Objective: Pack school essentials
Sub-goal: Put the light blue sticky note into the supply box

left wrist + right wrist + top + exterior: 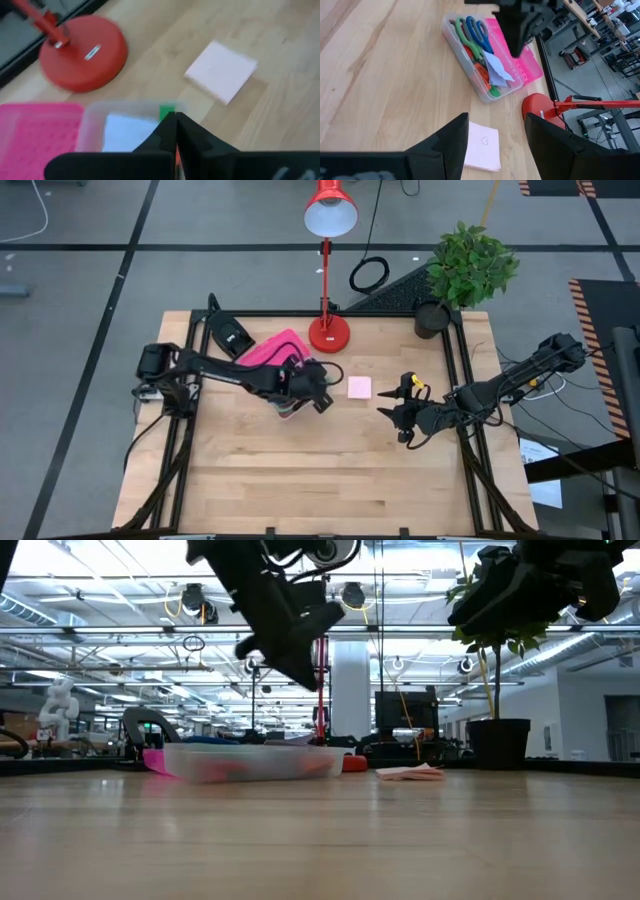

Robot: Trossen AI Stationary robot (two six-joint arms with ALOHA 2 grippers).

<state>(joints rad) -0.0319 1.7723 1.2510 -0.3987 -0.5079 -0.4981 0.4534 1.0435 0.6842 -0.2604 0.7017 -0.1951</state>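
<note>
1. Lying flat on the bare worktop (300,480), the pink sticky-note pad (359,387) is the one school item not yet packed; it sits between the two arms, near the red lamp base (329,334) and just beside the open end of the clear box (470,65).
2. The box already holds blue-handled scissors (476,30), green-handled scissors (465,37), a pale blue pad (496,70) and small orange and green pieces; its pink lid (520,55) lies open behind it.
3. The pad looks light and thin, a stack of soft paper sheets. It should flex rather than break, but loose top sheets may peel or fan if caught alone.
4. Being low and flat, it offers little height to grip. I judge the best hold is across two opposite edges, fingers pressed down to the wood so that they take the whole stack.
5. The wood looks smooth, so the pad may slide when nudged; a square approach from above should limit that.
6. The right tool (495,132) hovers directly over the pad with its fingers partly open and nothing between them, lined up to straddle it.
7. The left tool (175,131) hangs above the box end with its fingers pressed together; whether anything thin is pinched there I cannot tell.
8. A potted plant (468,272) stands at the far corner, well apart.
</note>
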